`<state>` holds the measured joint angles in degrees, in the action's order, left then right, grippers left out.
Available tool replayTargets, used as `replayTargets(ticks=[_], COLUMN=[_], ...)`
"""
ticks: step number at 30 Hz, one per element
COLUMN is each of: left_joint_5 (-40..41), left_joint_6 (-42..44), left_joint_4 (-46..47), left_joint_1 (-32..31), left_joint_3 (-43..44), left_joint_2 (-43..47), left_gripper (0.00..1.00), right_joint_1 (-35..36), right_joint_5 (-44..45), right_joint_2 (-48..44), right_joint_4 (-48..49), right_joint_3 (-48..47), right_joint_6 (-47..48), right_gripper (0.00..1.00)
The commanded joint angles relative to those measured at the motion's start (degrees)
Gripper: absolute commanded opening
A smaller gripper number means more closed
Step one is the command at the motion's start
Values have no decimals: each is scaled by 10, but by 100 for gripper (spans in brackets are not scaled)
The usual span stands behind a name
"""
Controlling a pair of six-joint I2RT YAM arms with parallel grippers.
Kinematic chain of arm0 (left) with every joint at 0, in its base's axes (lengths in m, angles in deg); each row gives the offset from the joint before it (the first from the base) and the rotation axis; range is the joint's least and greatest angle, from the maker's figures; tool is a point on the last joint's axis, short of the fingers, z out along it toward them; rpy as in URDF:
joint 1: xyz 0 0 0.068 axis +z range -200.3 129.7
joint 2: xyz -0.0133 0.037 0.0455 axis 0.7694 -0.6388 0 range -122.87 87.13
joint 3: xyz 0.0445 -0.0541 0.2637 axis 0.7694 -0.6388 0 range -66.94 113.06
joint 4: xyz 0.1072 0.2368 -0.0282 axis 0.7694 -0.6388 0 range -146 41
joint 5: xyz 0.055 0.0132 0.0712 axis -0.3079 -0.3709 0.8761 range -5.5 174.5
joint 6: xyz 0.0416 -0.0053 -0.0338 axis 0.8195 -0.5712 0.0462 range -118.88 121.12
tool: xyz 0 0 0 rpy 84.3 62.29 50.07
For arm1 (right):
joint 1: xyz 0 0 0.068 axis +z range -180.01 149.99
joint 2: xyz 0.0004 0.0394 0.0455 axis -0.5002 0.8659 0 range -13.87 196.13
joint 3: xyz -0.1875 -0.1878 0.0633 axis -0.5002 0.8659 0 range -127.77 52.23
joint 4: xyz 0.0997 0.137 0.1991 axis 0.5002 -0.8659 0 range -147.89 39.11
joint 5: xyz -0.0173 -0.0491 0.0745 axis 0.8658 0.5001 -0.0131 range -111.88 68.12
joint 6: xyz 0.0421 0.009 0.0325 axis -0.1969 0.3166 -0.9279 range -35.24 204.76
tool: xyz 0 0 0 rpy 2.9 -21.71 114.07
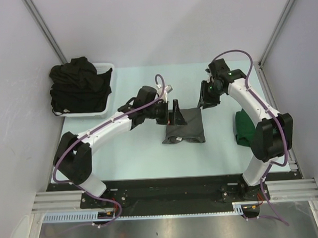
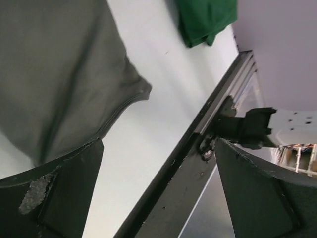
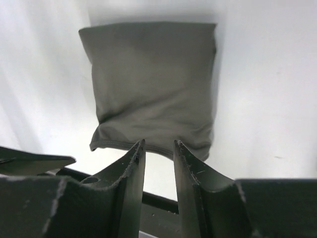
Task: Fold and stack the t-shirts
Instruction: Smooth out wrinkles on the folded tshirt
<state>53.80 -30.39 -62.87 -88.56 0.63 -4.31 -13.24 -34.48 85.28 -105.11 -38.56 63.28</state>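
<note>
Jaws apart — charcoal t-shirt (image 3: 153, 84) (folded, hem rumpled)

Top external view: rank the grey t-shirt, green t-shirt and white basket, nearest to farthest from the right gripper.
From the right gripper:
1. Grey t-shirt, just beside it, mid-table.
2. Green t-shirt, at the table's right edge.
3. White basket, far-left corner.

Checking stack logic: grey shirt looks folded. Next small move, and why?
Probably draw the right pincer back from the grey shirt and leave it lying: it lies folded, the pincer hovers empty nearby, and the folded green shirt awaits stacking.
</note>
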Motion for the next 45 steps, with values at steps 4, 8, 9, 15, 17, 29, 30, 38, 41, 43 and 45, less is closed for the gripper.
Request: replayTargets(ticks=[4,8,9,15,17,29,30,38,41,43,45], left_joint_5=[80,89,88,115,101,116,126,60,89,101,116], left_joint_6=[4,60,65,-6,-18,-77,-107,-116,-102,-84,-62], left_joint_4=[120,137,137,136,164,378,393,267,174,105,83], left_joint_1=[-5,-5,-5,-4,-4,20,24,56,57,57,57], left_joint_3=[53,76,79,53,35,-94,-113,-95,-70,-45,-34], left_joint_2=[76,102,107,124,130,257,267,216,164,116,83], left_gripper=[99,100,99,100,100,99,100,50,0,0,0], right_joint_1=[-24,-30,-32,-32,-32,-32,-32,-26,-23,-17,-11], right_joint_5=[48,56,57,62,66,88,86,94,94,87,92], right_joint_2=[-36,-26,-25,-6,-3,-13,-13,-5,-7,-5,2], right_joint_4=[11,4,4,4,3,8,8,7,14,23,33], right_joint_3=[-28,-44,-48,-67,-70,-65,-66,-55,-42,-37,-32], right_joint_6=[31,36,35,35,37,31,29,32,30,30,32], right_gripper=[37,38,38,38,38,40,40,40,40,40,40])
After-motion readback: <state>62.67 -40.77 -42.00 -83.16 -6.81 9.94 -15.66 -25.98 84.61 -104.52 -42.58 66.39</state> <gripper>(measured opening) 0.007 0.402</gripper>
